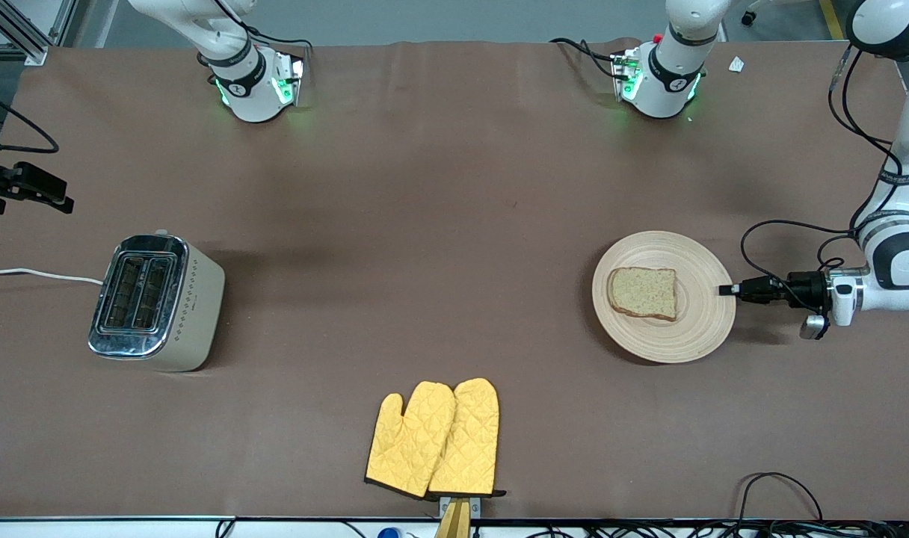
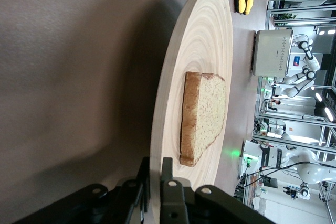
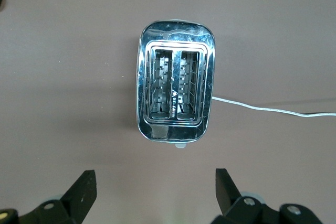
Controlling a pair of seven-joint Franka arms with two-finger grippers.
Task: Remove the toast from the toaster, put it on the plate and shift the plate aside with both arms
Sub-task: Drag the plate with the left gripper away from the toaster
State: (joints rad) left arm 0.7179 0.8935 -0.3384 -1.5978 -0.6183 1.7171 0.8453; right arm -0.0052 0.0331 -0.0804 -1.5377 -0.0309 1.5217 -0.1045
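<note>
The toast [image 1: 643,293] lies flat on the round light-wood plate [image 1: 694,329], which is held a little off the table toward the left arm's end. My left gripper [image 1: 723,290] is level with the table and shut on the plate's rim, on the side nearest the table's end. In the left wrist view one finger [image 2: 143,178] is under the rim and one is over it; my left gripper [image 2: 155,182] clamps the plate [image 2: 205,35] close to the toast [image 2: 203,116]. My right gripper [image 3: 155,190] is open and empty, high over the table beside the toaster [image 3: 176,95].
The chrome toaster [image 1: 155,301] stands toward the right arm's end with both slots empty; its white cord [image 1: 36,274] runs off the table's end. Two yellow oven mitts [image 1: 436,439] lie at the table edge nearest the front camera.
</note>
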